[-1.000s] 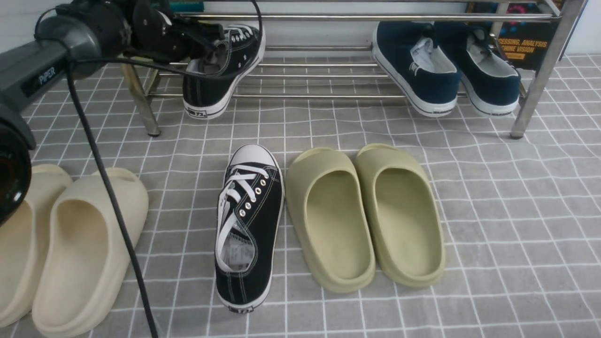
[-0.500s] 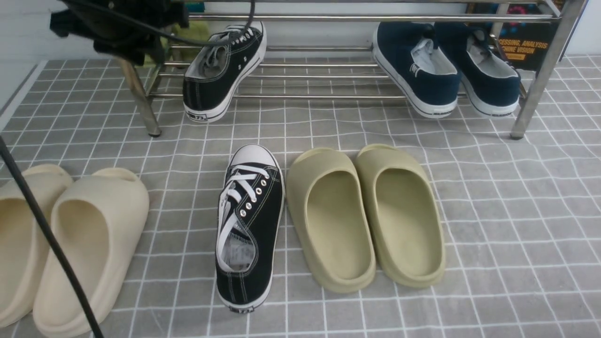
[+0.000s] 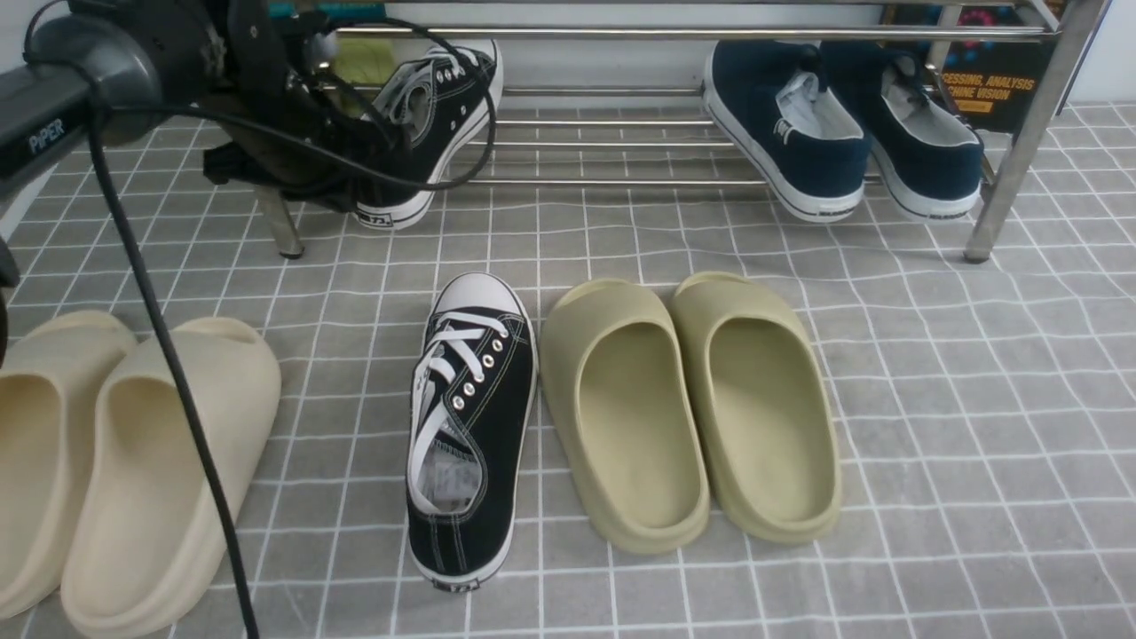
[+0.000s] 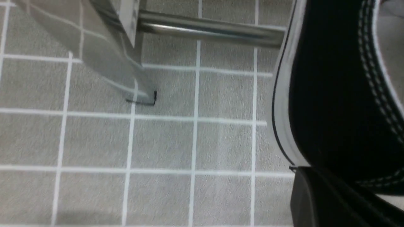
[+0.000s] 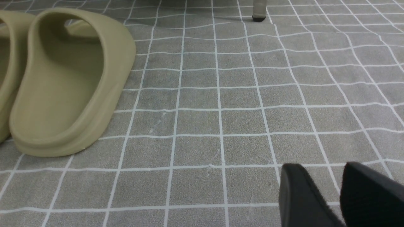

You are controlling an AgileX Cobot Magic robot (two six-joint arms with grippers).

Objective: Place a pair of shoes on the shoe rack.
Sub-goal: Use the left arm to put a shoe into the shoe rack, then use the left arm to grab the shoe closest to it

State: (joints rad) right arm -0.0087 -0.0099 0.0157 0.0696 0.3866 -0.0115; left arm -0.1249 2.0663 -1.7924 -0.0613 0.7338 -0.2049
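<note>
One black sneaker (image 3: 435,124) lies tilted on the lower bars of the shoe rack (image 3: 674,34) at its left end, with its heel over the front bar. The other black sneaker (image 3: 470,426) stands on the floor mat, toe towards the rack. My left gripper (image 3: 359,177) is at the racked sneaker's heel. In the left wrist view one finger (image 4: 315,195) lies against the outer side of that sneaker (image 4: 331,94). The other finger is hidden. My right gripper (image 5: 325,165) hangs low over bare mat, empty, with its fingers partly open.
Two navy slip-ons (image 3: 790,124) sit at the rack's right end. Olive slides (image 3: 621,408) lie right of the floor sneaker and beige slides (image 3: 160,470) at the left. A black cable (image 3: 169,355) crosses the left side. The rack's left leg (image 4: 126,63) stands by the left gripper.
One second ago my left gripper was at the racked sneaker's collar. Half a second ago it was raised to the upper left. Now it is low beside the heel. The sneaker has stayed put.
</note>
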